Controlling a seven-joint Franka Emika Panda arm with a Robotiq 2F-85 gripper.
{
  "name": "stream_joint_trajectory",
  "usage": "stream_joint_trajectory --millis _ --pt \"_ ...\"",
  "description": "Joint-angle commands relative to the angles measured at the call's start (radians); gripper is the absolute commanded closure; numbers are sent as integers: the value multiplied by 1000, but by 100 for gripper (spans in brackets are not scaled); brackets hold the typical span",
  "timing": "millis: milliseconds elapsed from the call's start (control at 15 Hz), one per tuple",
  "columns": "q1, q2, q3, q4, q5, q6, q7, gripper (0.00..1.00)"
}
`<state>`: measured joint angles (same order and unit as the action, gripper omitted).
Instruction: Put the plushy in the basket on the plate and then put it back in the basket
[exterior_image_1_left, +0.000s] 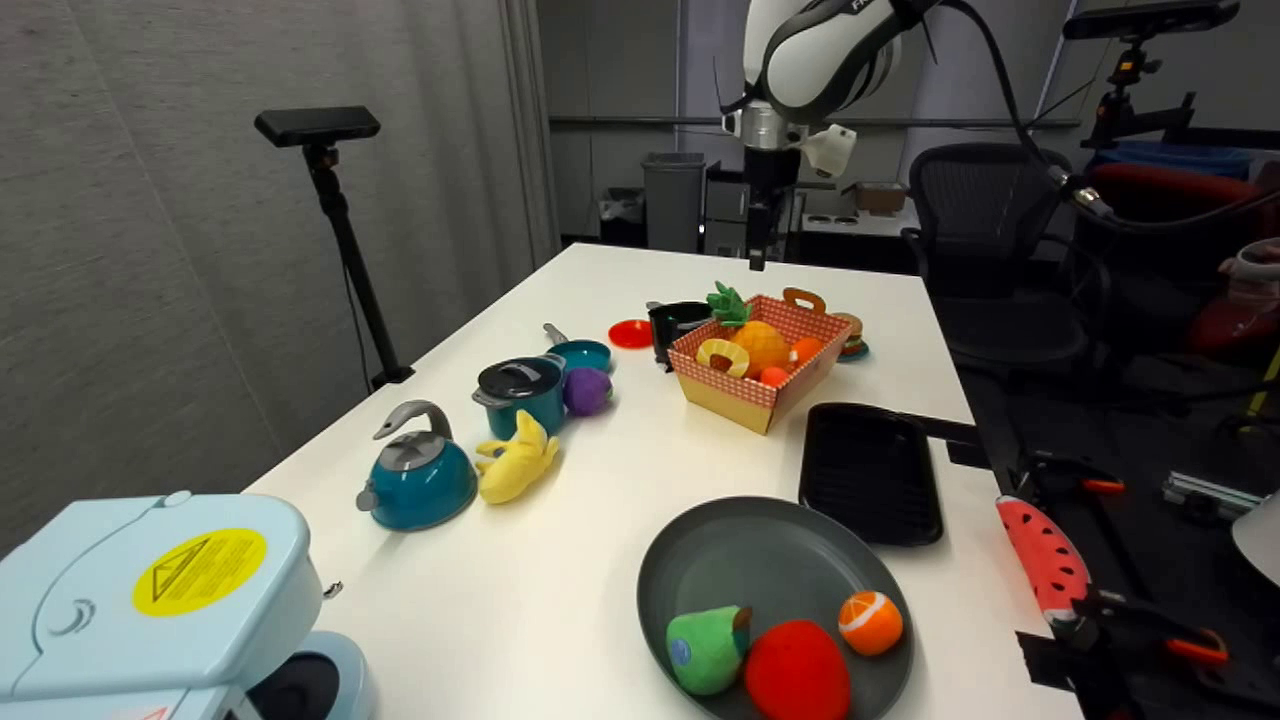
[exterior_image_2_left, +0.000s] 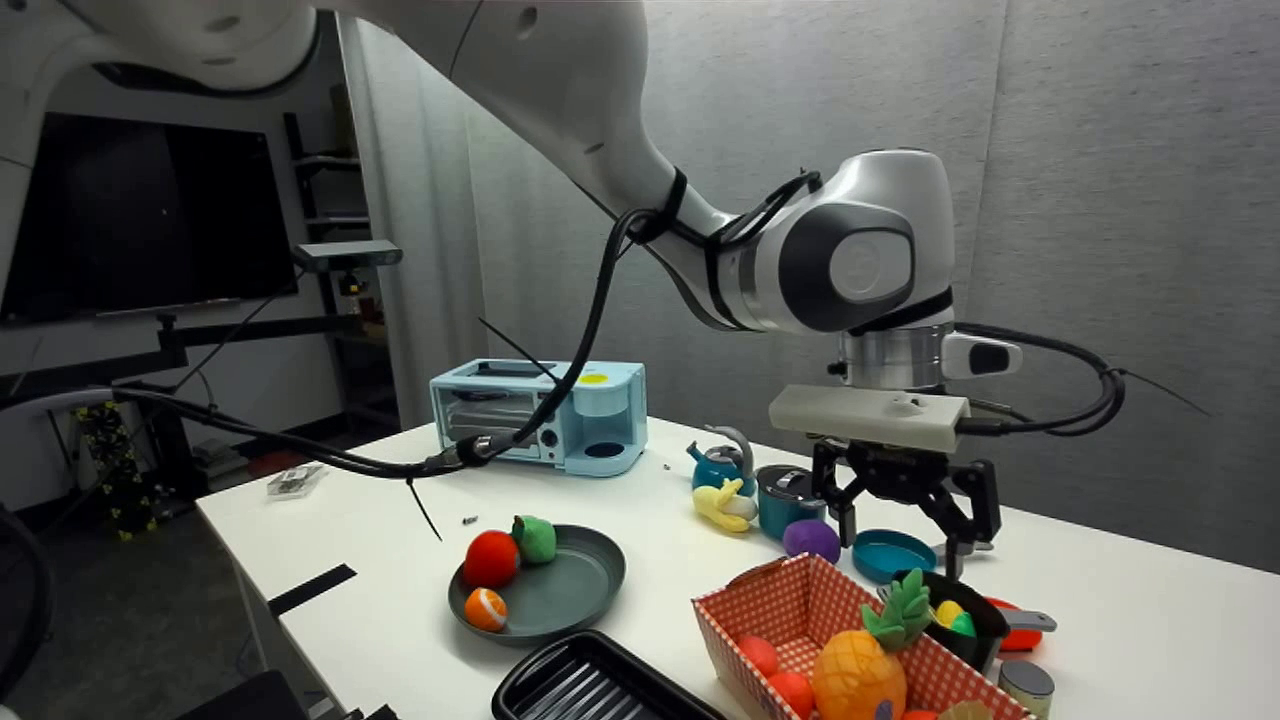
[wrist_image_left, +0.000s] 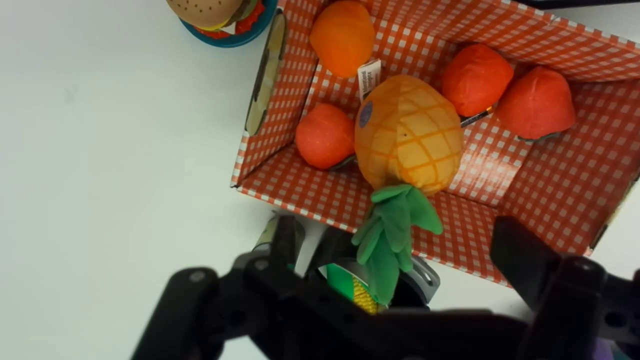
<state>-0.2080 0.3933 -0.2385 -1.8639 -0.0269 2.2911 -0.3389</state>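
Observation:
A small orange toy with white lines lies on the dark grey plate beside a red toy and a green toy. It is out of the wrist view. The tan basket, lined in red check, holds the pineapple plushy, a plain orange toy and several orange-red round toys. My gripper is open and empty, raised above the table by the basket's edge, with the pineapple's leaves seen between its fingers.
A black tray lies between basket and plate. A black pot stands against the basket's side. A toy burger is at one end. A purple toy, teal pot, yellow toy and kettle line one table side.

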Motion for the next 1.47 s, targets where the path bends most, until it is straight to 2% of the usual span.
stream_joint_trajectory --millis 0,1333,1400 --pt "-18 56 27 48 -45 5 32 0" --pt "-8 293 60 179 -101 5 57 0" --pt "-7 301 59 184 -102 6 62 2"
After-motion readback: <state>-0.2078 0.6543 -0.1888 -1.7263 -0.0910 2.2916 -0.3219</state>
